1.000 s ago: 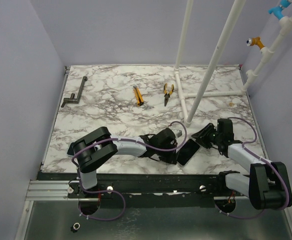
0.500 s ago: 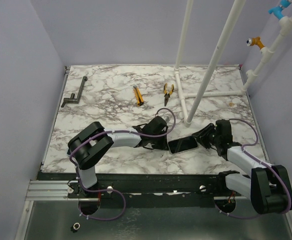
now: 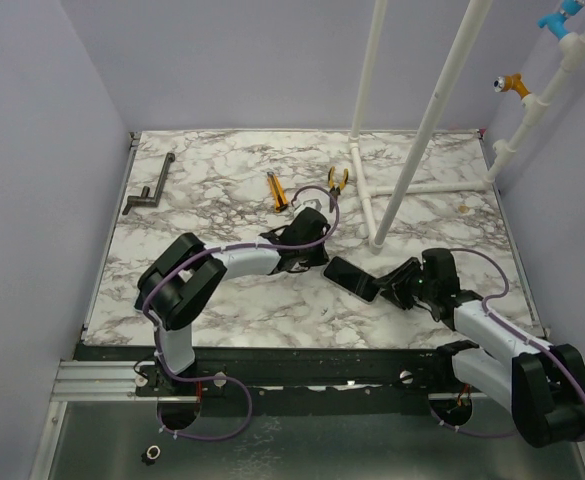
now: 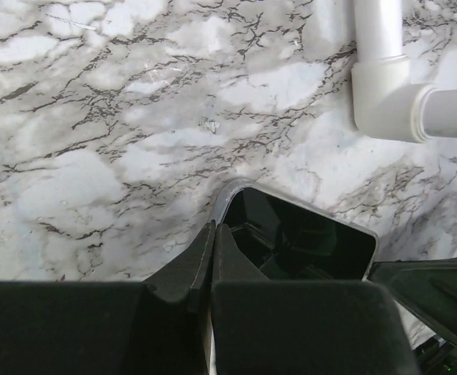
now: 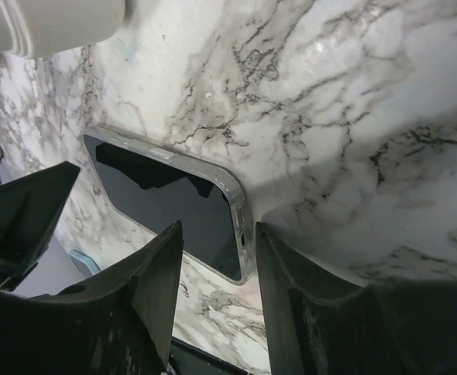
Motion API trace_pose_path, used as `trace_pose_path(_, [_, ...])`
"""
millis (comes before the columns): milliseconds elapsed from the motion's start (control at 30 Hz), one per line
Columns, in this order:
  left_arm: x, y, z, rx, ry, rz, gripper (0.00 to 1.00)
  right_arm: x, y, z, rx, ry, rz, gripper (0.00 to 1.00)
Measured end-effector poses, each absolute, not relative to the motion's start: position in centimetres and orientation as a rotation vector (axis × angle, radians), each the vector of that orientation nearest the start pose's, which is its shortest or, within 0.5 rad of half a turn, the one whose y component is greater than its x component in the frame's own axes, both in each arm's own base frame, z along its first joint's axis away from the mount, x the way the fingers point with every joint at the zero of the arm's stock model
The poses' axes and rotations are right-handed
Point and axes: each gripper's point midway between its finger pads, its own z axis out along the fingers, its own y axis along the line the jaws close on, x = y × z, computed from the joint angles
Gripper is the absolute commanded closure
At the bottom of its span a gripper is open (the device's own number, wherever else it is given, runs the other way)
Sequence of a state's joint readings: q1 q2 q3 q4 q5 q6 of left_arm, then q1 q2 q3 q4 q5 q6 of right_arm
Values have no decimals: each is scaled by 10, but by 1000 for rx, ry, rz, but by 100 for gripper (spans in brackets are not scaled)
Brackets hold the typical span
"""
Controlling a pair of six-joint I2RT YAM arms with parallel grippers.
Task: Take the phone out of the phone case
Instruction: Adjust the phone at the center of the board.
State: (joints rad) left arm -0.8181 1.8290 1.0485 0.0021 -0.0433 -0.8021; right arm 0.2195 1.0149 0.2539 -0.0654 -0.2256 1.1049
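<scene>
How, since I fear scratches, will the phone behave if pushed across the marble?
The phone looks a stiff flat slab, so it probably slides and pivots rather than bending or rolling. Lying flat on the smooth table, it seems unlikely to tip. Its glossy, reflective screen hints at a slippery, scratch-prone face.

One black glossy phone [image 3: 352, 278] with a silvery rim lies on the marble table [image 3: 272, 310]. Near its far edge: one yellow utility knife [image 3: 275, 188], one pair of yellow-handled pliers [image 3: 339, 180], one dark metal crank handle [image 3: 149, 190].
</scene>
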Motion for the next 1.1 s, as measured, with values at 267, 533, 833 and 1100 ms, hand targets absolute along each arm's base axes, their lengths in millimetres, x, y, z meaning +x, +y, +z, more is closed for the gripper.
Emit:
trace_pose_path(267, [271,-321,60,-71,2439,-727,100,230,114,25,975,2423,670,54])
trace_pose_path(533, [234,-301,59,-103,2447,-792,100,257,116,25,812,2432,635,56])
trace_pose_path(833, [233,-325,40,-50,2506,-848,100,248,137,26,639,2417,733,57])
trace_pose_path(1100, [235,-335,28,-32,2537,-863,100,214,179,25,500,2476,822,57])
